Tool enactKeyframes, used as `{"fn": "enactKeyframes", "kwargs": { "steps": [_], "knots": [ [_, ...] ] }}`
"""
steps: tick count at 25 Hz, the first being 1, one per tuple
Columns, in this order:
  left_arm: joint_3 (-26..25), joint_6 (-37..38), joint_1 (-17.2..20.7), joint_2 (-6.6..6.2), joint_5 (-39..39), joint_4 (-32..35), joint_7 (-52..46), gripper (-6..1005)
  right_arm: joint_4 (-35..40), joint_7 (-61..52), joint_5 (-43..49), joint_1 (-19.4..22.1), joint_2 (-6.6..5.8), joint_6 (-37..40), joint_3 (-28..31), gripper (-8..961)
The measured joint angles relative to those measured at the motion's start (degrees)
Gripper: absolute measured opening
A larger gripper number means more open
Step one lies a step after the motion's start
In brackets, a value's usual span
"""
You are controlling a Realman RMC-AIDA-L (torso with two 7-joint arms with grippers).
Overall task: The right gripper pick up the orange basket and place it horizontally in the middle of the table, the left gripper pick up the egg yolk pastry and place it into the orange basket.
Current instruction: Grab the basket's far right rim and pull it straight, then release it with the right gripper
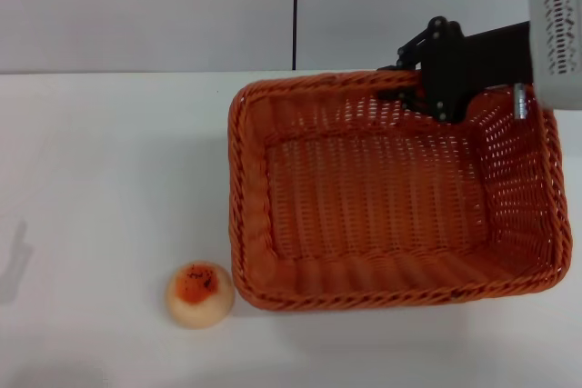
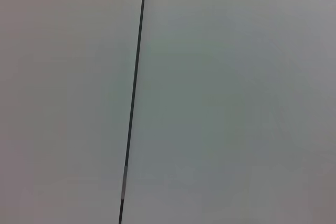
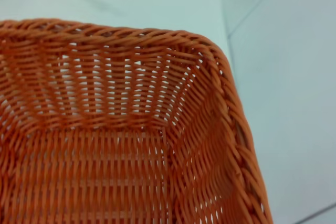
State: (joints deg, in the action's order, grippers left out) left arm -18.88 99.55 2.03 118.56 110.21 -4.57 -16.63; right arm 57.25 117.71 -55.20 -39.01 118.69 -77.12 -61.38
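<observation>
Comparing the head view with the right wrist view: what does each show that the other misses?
Only the head view shows the egg yolk pastry on the table just off the orange basket, and the right gripper at the basket's far rim. Only the right wrist view gives a close look at one inner corner of the weave. Both share the basket, with nothing visible in it, and the table.

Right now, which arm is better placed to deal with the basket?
Right. The right end effector is already at the far rim of the orange basket. The left end effector is out of the head view, and its wrist camera shows only blank wall.
</observation>
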Motion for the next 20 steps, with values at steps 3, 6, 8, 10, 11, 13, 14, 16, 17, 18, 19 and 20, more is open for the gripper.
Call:
{"fn": "enactKeyframes", "kwargs": {
  "steps": [3,6,8,10,11,13,14,16,17,18,19,20],
  "knots": [
    [0.28,0.06,-0.06,0.00,0.00,0.00,0.01,743,-0.73,-1.00,-1.07,0.50,0.00,-0.45,1.70,223],
    [0.38,0.09,-0.15,0.00,0.00,0.00,0.02,742,-1.18,-1.09,-2.07,0.81,0.01,-0.77,1.65,227],
    [0.45,0.10,-0.16,0.00,0.00,0.00,0.03,741,-2.03,-1.10,-2.82,0.92,0.02,-0.83,1.41,230],
    [0.53,0.11,-0.03,0.00,0.00,0.00,0.03,740,-3.33,-1.14,-3.22,0.87,0.03,-0.86,1.29,232],
    [0.54,0.12,0.07,0.00,0.00,0.00,0.03,740,-3.94,-1.22,-3.38,0.81,0.04,-0.87,1.27,234],
    [0.53,0.12,0.34,-0.02,0.00,0.04,0.03,739,-4.73,-1.73,-3.56,0.85,0.08,-0.88,1.19,236],
    [0.53,0.16,0.49,-0.04,0.00,0.06,0.03,739,-4.91,-2.23,-3.58,0.94,0.10,-0.89,1.14,238],
    [0.53,0.31,0.75,-0.05,0.00,0.13,0.03,738,-4.96,-3.60,-3.59,1.15,0.13,-0.78,1.16,240],
    [0.57,0.42,0.92,-0.06,0.00,0.20,0.03,738,-4.95,-4.27,-3.59,1.33,0.13,-0.61,1.30,242],
    [0.62,0.55,1.07,-0.07,0.00,0.28,0.03,737,-4.84,-4.72,-3.60,1.58,0.14,-0.40,1.47,243],
    [0.66,0.69,1.15,-0.07,0.00,0.34,0.03,737,-4.44,-4.95,-3.60,1.96,0.14,-0.33,1.50,244],
    [0.66,0.76,1.19,-0.08,0.00,0.37,0.03,736,-3.97,-5.02,-3.59,2.30,0.14,-0.30,1.46,246]
  ]
}}
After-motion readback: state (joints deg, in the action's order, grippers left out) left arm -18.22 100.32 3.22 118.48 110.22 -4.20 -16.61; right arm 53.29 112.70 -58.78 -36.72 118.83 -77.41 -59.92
